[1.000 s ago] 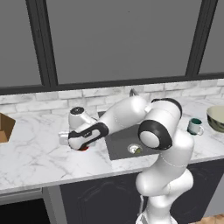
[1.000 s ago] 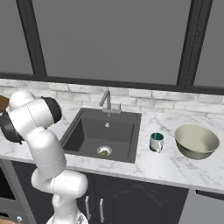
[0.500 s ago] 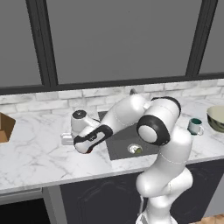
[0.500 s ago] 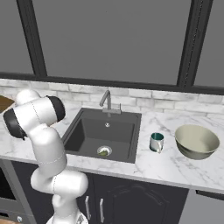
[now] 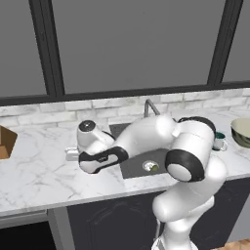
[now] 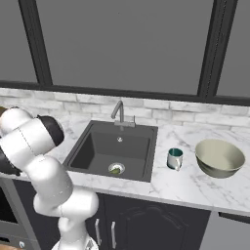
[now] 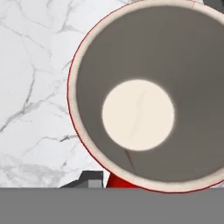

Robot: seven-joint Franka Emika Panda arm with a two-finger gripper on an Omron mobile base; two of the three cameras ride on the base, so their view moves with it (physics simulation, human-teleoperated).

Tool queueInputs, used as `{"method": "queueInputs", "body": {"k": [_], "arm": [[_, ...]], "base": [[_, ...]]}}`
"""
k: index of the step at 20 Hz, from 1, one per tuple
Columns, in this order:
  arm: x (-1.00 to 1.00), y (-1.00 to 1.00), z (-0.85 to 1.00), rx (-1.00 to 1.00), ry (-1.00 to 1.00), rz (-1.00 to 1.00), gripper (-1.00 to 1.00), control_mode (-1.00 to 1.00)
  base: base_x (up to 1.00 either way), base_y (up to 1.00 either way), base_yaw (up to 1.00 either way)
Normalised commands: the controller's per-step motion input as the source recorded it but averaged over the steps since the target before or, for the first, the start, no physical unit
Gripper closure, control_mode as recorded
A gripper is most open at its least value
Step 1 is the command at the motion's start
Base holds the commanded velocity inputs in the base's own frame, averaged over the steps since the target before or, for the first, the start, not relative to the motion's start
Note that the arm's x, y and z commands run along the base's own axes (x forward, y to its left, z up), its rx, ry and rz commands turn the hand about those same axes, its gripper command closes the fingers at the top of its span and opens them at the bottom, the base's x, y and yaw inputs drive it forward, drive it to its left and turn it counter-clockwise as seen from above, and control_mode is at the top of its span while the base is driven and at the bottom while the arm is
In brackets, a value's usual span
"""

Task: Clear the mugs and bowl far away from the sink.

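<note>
Jaws nearly closed, the gripper (image 5: pixel 73 155) grasps the handle of the red mug (image 7: pixel 146 94), seen from directly above in the hand view, on the marble counter (image 5: pixel 34 166) left of the sink (image 6: pixel 114 149). Rigid, light and glossy, this mug is likely slippery, so a pinch across the handle suits it. Farther right of the sink stand the teal-banded mug (image 6: pixel 174 158) and, beyond it, the bowl (image 6: pixel 219 157).

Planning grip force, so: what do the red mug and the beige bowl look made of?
Red mug: likely glazed ceramic, with a glossy red outside, cream rim and matte grey inside. Bowl: probably ceramic or stoneware, with a smooth beige shell and soft sheen on its greenish-cream inside.
</note>
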Motion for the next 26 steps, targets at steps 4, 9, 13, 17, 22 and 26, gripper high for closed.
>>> {"method": "queueInputs", "body": {"k": [4,9,13,17,22,26], "arm": [[-0.19,-0.33,1.00,0.01,0.13,0.00,1.00,-1.00],[-0.11,-0.75,0.93,0.00,0.10,0.05,1.00,-1.00],[-0.37,-0.81,0.67,-0.02,0.03,0.16,1.00,-1.00],[-0.54,-0.71,0.53,-0.03,0.00,0.20,1.00,-1.00],[-0.40,-0.83,0.50,0.00,0.05,0.11,1.00,-1.00],[-0.32,-0.77,0.43,0.03,0.17,0.10,1.00,-1.00]], "base": [[0.00,0.00,0.00],[0.00,0.00,0.00],[0.00,0.00,0.00],[0.00,0.00,0.00],[0.00,0.00,0.00],[0.00,0.00,0.00]]}}
